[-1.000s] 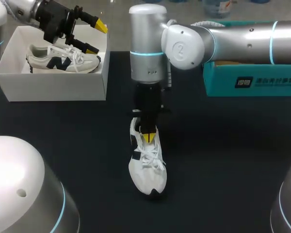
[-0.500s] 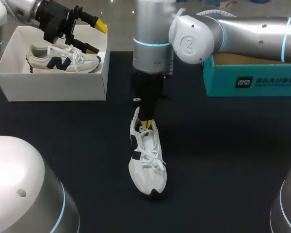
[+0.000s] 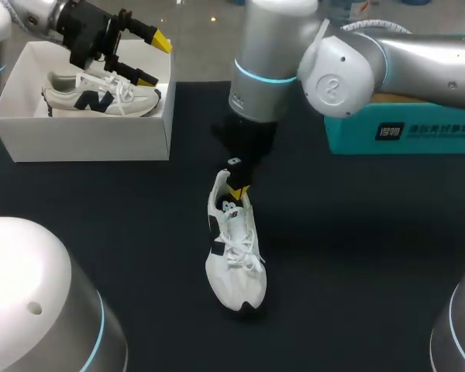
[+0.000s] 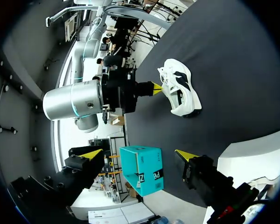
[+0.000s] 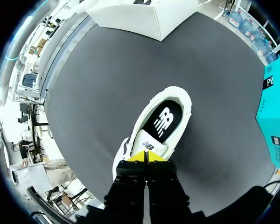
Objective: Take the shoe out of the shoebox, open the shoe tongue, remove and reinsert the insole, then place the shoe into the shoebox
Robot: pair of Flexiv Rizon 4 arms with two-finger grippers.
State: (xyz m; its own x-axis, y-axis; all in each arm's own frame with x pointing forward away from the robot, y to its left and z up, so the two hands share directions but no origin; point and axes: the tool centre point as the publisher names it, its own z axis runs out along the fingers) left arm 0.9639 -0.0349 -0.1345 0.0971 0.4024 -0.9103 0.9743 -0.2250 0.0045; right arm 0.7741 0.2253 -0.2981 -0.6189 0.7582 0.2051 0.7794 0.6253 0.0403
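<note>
Table (image 3: 356,232): flat, covered in dark matte cloth.

Right arm (image 3: 349,66): thick silver tube with a cyan ring. It comes in from the right, bends at a rounded elbow and drops straight down over mid-table. It blocks the head view of the table behind it.

Teal box (image 3: 403,132): cardboard, well off to the right arm's side of the right jaws and partly hidden by that arm.

Shoebox (image 3: 85,139): white card, open top, straight walls. It sits below the left jaws, well apart from the right ones.

Left arm (image 3: 39,15): enters from the left corner, black wrist angled down toward the shoebox.

Left gripper (image 3: 153,60): jaws spread wide, with nothing between them. It hangs over the shoebox's far right corner.

Second shoe (image 3: 101,97): lies on its side inside the shoebox, just under the left jaws. White with a dark side mark and loose white laces.

Shoe (image 3: 234,263): the task's shoe, upright on its sole on the cloth and outside the shoebox. It is directly beneath and ahead of the right jaws, toe pointing away from them. White mesh-and-suede look, dark heel patch.

Right gripper (image 5: 144,157): points down at the shoe's opening, yellow tips pressed together.

Insole (image 5: 165,119): black with a white print, seated in the shoe, just ahead of the right jaws.

Tongue (image 5: 149,143): white and soft, its top edge touching the closed tips. I cannot tell whether it is pinched.
</note>
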